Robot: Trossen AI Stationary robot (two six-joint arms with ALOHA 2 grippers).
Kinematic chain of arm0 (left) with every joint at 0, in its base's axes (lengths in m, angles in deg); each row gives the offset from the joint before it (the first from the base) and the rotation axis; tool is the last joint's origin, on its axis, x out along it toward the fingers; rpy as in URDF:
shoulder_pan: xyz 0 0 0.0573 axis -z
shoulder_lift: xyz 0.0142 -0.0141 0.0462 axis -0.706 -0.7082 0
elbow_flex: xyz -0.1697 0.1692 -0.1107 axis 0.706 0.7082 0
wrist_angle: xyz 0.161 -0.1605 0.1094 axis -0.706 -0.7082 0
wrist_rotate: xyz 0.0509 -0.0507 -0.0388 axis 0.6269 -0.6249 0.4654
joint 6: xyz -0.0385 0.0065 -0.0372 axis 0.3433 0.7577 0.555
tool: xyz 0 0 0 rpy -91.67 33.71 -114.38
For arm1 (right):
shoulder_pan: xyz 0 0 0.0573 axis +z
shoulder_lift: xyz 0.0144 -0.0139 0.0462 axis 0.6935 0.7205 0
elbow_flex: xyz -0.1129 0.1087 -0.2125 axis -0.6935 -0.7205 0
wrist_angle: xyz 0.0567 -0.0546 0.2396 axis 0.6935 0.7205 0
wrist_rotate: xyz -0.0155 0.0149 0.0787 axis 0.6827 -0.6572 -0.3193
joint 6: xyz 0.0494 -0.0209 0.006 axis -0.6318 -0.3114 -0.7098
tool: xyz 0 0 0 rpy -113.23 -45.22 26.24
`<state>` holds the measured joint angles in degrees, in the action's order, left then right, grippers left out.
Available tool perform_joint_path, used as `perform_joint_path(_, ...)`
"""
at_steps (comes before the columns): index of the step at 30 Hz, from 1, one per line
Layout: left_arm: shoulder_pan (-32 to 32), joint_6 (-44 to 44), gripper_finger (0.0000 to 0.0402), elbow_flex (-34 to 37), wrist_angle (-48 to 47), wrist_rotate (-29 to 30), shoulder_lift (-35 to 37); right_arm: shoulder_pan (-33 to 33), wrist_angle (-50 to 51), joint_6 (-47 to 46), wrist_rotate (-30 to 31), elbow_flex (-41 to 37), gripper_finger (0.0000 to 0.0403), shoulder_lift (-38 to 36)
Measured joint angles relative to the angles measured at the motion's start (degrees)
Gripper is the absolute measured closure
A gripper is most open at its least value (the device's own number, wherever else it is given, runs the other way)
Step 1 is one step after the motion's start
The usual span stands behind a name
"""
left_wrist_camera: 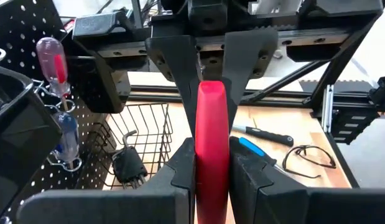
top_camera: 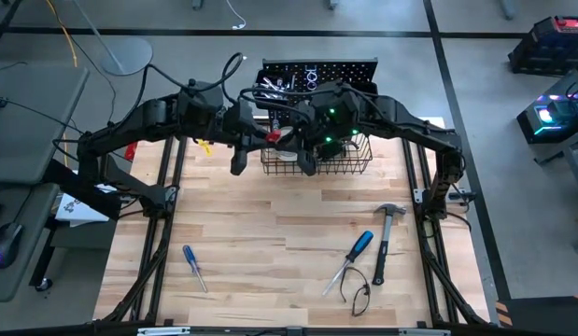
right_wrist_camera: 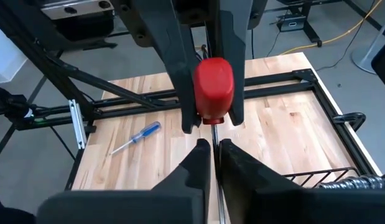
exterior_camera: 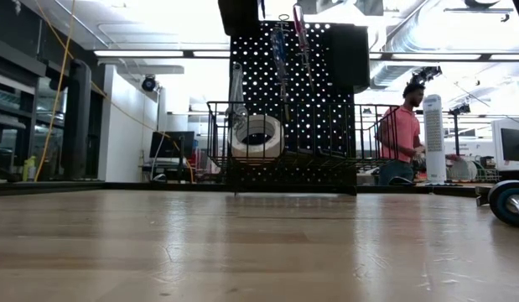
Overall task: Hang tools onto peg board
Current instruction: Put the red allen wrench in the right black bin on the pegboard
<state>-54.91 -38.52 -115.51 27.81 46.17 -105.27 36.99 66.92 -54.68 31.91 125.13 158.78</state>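
Gripping red-handled screwdriver [left_wrist_camera: 212, 149] by handle: left gripper [left_wrist_camera: 212, 180]; right gripper [right_wrist_camera: 211, 163] pinches its shaft above wire basket [top_camera: 349, 166].

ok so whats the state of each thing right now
left pincer, shut on red screwdriver handle
right pincer, shut on its shaft
tape, on edge in basket
hammer, flat on table
left blue screwdriver, flat on table

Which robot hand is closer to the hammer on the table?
The right. The right gripper is over the wire basket, up-table from the hammer. The left gripper is farther left.
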Motion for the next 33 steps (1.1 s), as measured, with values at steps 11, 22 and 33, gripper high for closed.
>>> perform_joint_path(11, 0.0, 0.02, 0.0356, 0.07, 1.83, 0.83, 0.04, -0.2, -0.22, -0.63, -0.12, 0.0, 0.0369, -0.02)
perform_joint_path(22, -0.02, 0.15, 0.0356, 0.07, 2.84, 1.26, 0.04, -0.17, -0.26, -0.63, -0.33, 0.0, 0.0334, -0.02)
perform_joint_path(33, 0.0, -0.31, 0.0356, 0.07, 2.58, 1.03, 0.04, -0.2, -0.14, 0.58, -0.08, 0.0, 0.04, -0.02)
